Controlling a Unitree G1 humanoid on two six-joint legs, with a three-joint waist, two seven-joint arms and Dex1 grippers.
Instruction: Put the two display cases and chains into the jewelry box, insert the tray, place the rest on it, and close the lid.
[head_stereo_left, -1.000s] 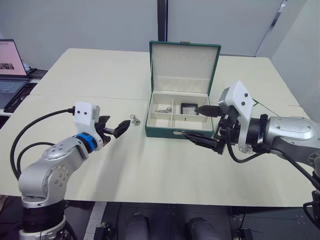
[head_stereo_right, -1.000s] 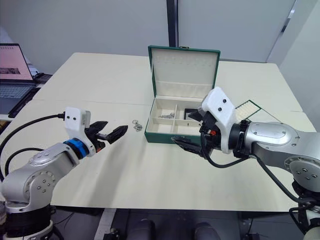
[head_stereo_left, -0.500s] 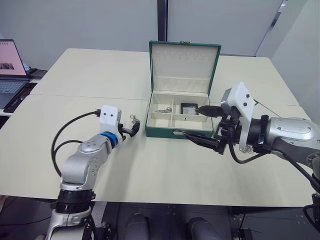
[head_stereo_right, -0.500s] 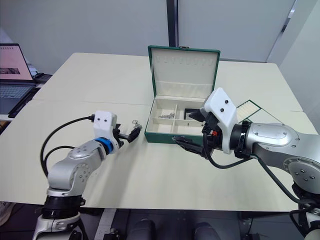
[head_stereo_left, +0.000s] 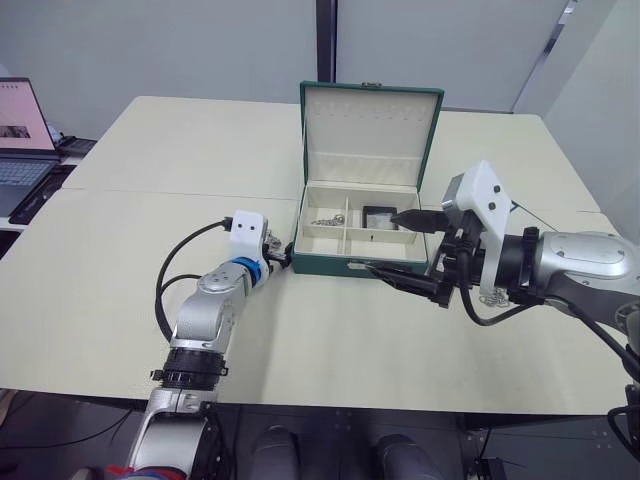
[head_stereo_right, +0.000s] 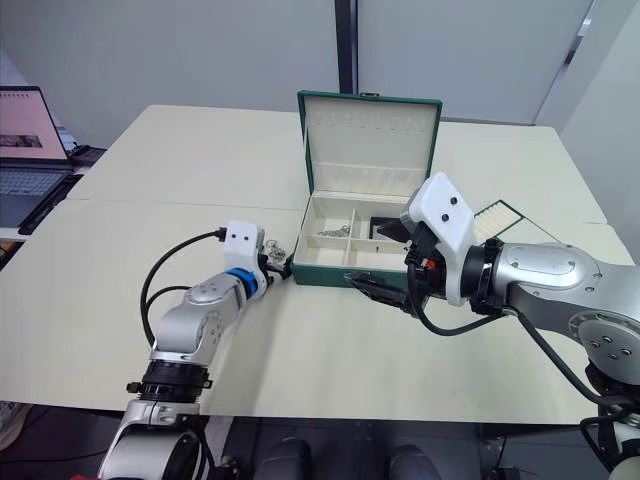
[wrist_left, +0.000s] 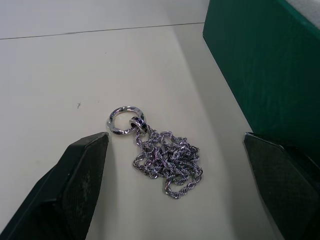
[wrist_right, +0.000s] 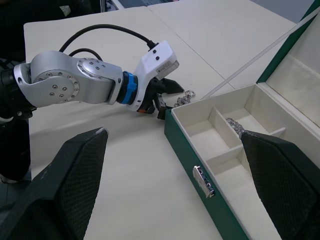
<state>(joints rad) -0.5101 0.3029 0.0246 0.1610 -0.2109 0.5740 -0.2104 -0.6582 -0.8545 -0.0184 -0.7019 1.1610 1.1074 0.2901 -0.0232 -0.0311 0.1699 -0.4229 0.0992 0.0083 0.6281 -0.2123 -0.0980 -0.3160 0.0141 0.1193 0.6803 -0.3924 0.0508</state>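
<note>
the dark green hinged jewelry box (head_stereo_left: 358, 205) stands open on the pale worktop (head_stereo_left: 150, 170), its cream-lined lid (head_stereo_left: 368, 135) upright. inside, a small black square display case (head_stereo_left: 379, 215) lies in a rear compartment, with a silver chain (head_stereo_left: 326, 219) in the compartment at its 9 o'clock. just off the box's 9 o'clock side a bunched silver rope chain with a ring (wrist_left: 160, 155) lies on the worktop; the left hand (wrist_left: 175, 185) is open, one finger on either side of it, not touching. the right hand (head_stereo_left: 405, 250) hovers open over the box's front right corner.
</note>
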